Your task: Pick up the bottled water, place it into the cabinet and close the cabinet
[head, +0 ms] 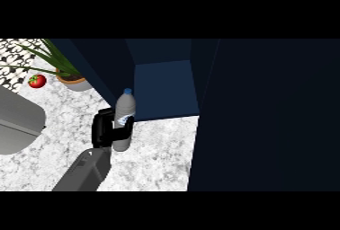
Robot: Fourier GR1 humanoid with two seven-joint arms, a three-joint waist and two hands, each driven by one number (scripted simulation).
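Left hand (106, 128) curled round bottled water (124, 108), bottle's base visible, cabinet (166, 90) interior dark.

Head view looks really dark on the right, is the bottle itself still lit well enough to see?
Head view: the bottled water and the hand curled round it stand out against the bright marble counter; the cabinet interior is dim blue, and its door fills the right side, nearly black, without detail.
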